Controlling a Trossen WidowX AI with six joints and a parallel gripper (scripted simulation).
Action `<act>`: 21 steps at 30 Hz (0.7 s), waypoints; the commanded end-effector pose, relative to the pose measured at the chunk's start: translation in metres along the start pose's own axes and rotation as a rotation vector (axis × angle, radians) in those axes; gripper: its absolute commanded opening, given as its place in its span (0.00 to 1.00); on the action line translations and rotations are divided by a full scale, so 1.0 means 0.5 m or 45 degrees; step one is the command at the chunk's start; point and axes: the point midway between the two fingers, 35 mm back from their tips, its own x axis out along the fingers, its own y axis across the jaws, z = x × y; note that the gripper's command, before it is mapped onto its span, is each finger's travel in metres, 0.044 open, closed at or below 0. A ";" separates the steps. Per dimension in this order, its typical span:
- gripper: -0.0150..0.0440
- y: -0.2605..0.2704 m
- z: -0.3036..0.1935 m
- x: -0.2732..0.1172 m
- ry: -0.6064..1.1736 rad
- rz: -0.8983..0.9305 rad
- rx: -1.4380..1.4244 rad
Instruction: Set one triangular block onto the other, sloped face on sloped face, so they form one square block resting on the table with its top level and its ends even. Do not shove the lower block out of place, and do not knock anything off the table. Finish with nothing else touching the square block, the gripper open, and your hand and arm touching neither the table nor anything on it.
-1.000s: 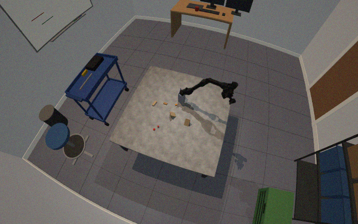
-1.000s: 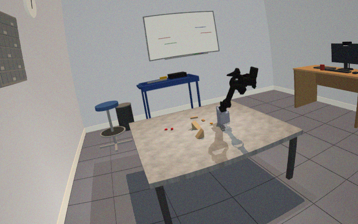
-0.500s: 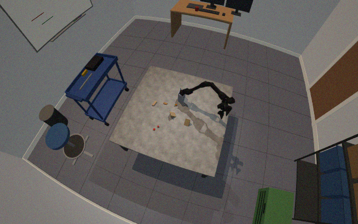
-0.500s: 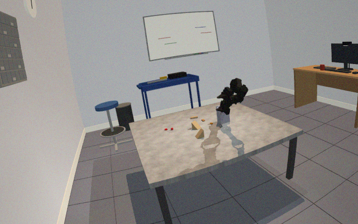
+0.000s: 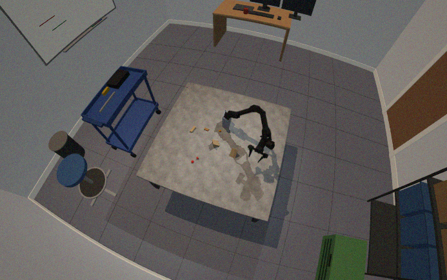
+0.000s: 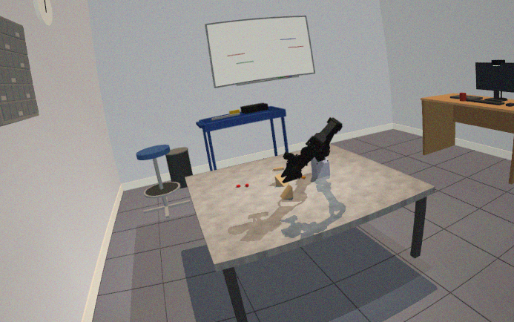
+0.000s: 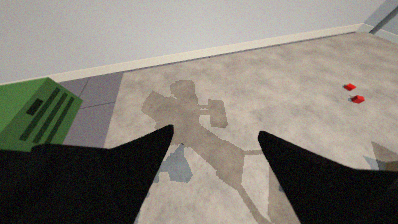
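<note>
Though poised close to the blocks, step in hand: approach only, no grasp yet.
Tool (image 5: 256,154): wide open, nothing between the fingers; in the wrist view (image 7: 215,132) only bare table and shadow in the gap.
Tool height: above the table (image 5: 169,173), apparently clear of it; exact clearance hard to judge.
Nearer triangular block (image 5: 233,153): on the table just beside the tool, on the side toward the table's middle; in the exterior view (image 6: 286,193) resting with a slope showing.
Farther triangular block (image 5: 215,142): near the first but apart from it, also on the table (image 6: 279,181).
Stacking: not begun, both pieces separate.
Red bits (image 5: 195,160): well apart from the blocks, no obstacle.
Small wooden pieces (image 5: 193,129): farther back, out of the path.
Next move, as a judgement: shift sideways over the nearer block, turn the wrist to square the jaws with its flat ends, descend and close.
Caution: neither block centred between the fingers in the wrist view, so re-aiming needed first; no nudging of the farther block, likely the base.
</note>
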 end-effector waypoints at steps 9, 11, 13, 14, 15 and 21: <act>1.00 -0.356 -0.080 0.093 0.919 -0.151 -0.408; 1.00 -0.400 -0.093 0.083 1.061 -0.065 -0.389; 1.00 -0.434 -0.102 0.068 1.168 0.044 -0.349; 1.00 -0.441 -0.103 0.065 1.187 0.072 -0.337; 1.00 -0.442 -0.104 0.064 1.192 0.080 -0.334; 1.00 -0.442 -0.104 0.064 1.192 0.080 -0.334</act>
